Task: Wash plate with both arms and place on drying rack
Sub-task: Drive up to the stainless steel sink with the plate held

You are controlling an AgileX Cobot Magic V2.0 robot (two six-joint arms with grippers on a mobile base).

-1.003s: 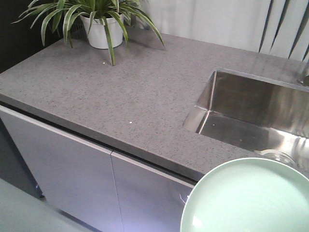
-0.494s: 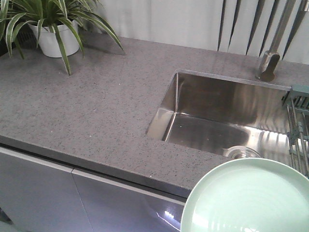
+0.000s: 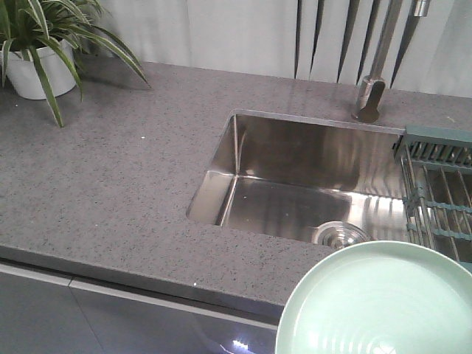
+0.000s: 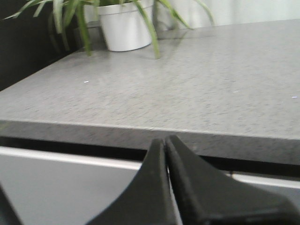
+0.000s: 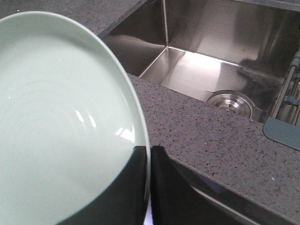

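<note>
Mint-green and smooth, the plate is filling the lower right corner of the front view. It is hanging out in front of the countertop and is not yet over the steel sink. That basin is holding nothing I can see but its drain strainer, and no water is coming from the faucet as far as the frame shows it. The drying rack is lying across the sink's right end, and the wires in view are carrying no dishes. A white pot at the far left is holding a striped leafy plant.

From my left wrist, my left gripper is showing its two black jaws pressed together with nothing between them — it is idling low in front of the countertop's edge, pointing toward the pot.

From my right wrist, my right gripper is pinching the plate's rim, one jaw on the face and one behind, narrowed to the rim's thickness. The plate is tilting up at the left of that view, with sink and rack lying beyond a strip of countertop.

By my reckoning the job is barely starting — the plate is in hand, but the washing, the second arm's share and the racking are all waiting.
</note>
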